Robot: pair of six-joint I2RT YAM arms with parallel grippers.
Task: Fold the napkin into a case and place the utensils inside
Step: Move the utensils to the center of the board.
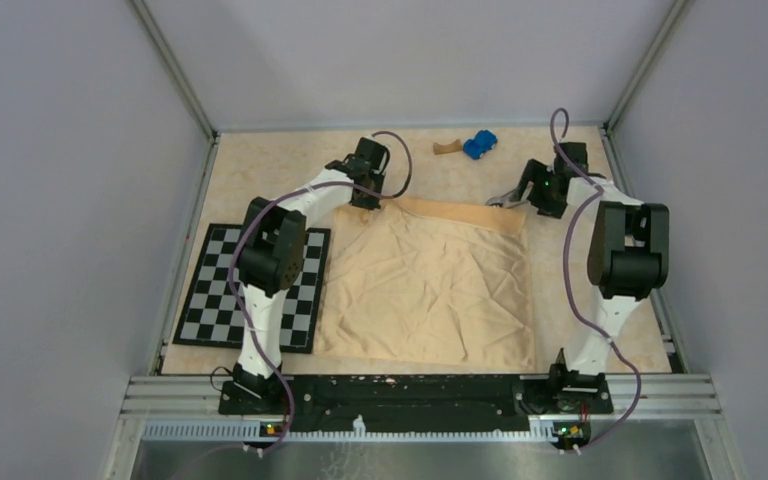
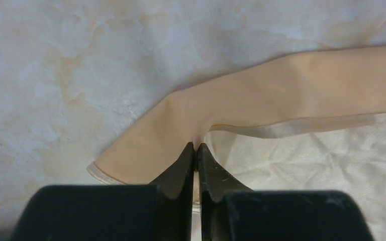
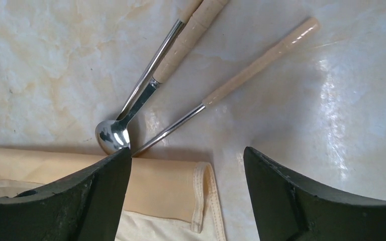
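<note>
Left tool is clenching napkin at its far-left folded edge. Right tool is hanging wide open over the far-right corner, w/ utensils lying just beyond on the surface. Risk, prob: left pulling solo is skewing the fold, or right is bumping the spoon.

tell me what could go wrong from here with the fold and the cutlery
1. The left gripper pinches the napkin corner alone; the right gripper is open, so a pull might skew the narrow fold.
2. The utensils lie right by that folded edge, close to the right gripper; it could knock them.
</note>
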